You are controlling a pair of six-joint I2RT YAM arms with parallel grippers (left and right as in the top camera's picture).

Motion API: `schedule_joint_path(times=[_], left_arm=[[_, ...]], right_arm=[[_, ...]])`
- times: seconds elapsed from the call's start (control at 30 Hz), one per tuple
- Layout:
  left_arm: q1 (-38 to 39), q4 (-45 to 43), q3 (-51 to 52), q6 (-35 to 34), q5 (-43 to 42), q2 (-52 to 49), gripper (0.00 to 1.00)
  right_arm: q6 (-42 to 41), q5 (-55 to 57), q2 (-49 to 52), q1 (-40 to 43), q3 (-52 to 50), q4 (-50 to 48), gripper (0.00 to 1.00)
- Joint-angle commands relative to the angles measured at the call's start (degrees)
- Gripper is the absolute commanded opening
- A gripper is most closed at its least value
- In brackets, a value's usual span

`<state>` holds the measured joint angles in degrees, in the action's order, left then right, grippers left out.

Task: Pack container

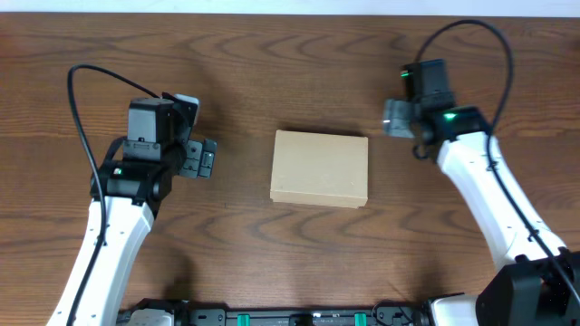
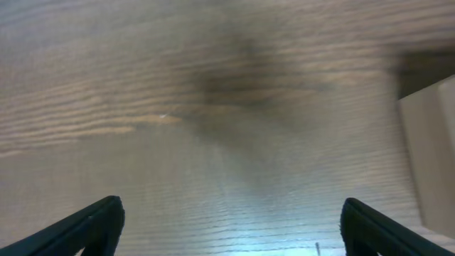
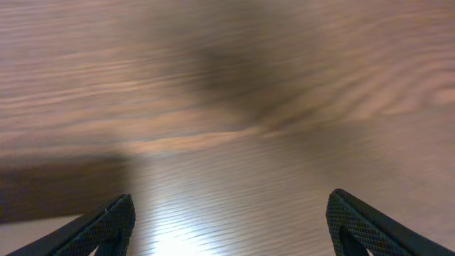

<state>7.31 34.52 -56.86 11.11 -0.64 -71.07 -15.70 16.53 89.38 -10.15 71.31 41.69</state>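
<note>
Two arms over a dark wood-grain table [image 1: 272, 54]. Overhead: container [image 1: 320, 168] lies flat, lid shut, mid-table between them. My left gripper [image 1: 201, 158] is near its left side but apart from it. My right gripper [image 1: 395, 118] is off its upper right corner, not touching. Left wrist: my fingers [image 2: 92, 224] are spread wide with bare blurred wood between them, and the container wall shows at the right edge. Right wrist: fingers wide, nothing held. Pale strip at lower left is possibly the container, too blurred to tell.
</note>
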Motion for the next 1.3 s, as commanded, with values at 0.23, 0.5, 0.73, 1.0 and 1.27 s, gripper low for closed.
schedule_joint_path(times=[0.23, 0.5, 0.73, 1.0, 1.27], left_arm=[[-0.9, -9.3, 17.3, -5.3, 0.5, 16.8, 0.99], [-0.9, -9.0, 29.3, -11.4, -4.2, 38.3, 0.99], [-0.9, -2.6, 30.5, -10.1, -6.7, 50.5, 0.96], [-0.9, -1.7, 30.5, -11.3, -3.6, 50.6, 0.95], [-0.9, 1.1, 30.5, -11.3, -3.7, 50.6, 0.95]], right_arm=[[5.5, -0.5, -16.5, 3.1, -14.2, -9.4, 0.82], [7.3, -6.4, -39.0, 3.0, -37.1, -14.7, 0.83], [7.2, -8.2, -58.3, 3.0, -49.1, -9.4, 0.86], [7.2, -7.8, -59.4, 3.0, -49.5, -8.9, 0.99], [7.2, -7.8, -59.4, 3.0, -49.5, -8.9, 0.99]])
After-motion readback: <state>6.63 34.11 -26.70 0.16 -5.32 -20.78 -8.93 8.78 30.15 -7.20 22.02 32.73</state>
